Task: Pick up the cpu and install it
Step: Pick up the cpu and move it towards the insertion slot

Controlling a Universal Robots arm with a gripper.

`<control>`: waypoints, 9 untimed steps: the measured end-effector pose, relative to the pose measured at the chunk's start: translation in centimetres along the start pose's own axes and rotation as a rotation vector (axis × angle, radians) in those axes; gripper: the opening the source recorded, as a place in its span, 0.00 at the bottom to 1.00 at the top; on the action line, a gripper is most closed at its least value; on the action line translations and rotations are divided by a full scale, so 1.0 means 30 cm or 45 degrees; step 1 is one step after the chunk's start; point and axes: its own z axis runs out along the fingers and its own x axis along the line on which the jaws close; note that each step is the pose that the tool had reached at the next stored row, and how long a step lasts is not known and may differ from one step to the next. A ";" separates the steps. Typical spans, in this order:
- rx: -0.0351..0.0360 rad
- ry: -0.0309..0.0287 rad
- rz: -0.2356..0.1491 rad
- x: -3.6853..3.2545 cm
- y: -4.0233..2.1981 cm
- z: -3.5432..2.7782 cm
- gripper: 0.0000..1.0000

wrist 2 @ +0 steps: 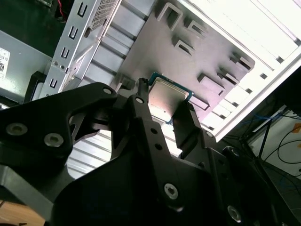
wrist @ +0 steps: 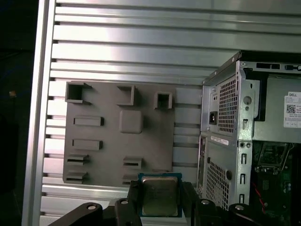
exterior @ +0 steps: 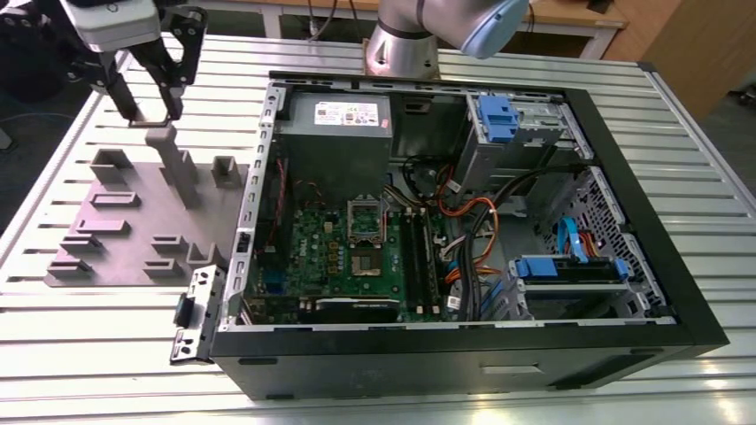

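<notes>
Two fingers (wrist 2: 186, 120) of the gripper (exterior: 154, 113) are clenched on the cpu (wrist: 160, 195), which is held by its edges over the grey fixture plate (exterior: 130, 221) at the exterior view's left. Pick-up is judged done, installation not. Rightward, in the open computer case (exterior: 267, 159), lies the motherboard socket (exterior: 365, 223); level, square alignment over it would be required.

The exterior view looks steeply down on the computer case (exterior: 473, 350) and grey fixture plate (exterior: 130, 217). Both wrist views, close behind the gripper (wrist: 161, 198), share the cpu (wrist: 160, 193) and plate.
</notes>
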 end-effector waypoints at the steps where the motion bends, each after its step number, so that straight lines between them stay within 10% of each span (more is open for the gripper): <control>1: 0.0000 0.0000 0.000 -0.001 -0.005 0.000 0.45; 9: 0.0000 0.0001 0.000 -0.031 -0.029 -0.001 0.45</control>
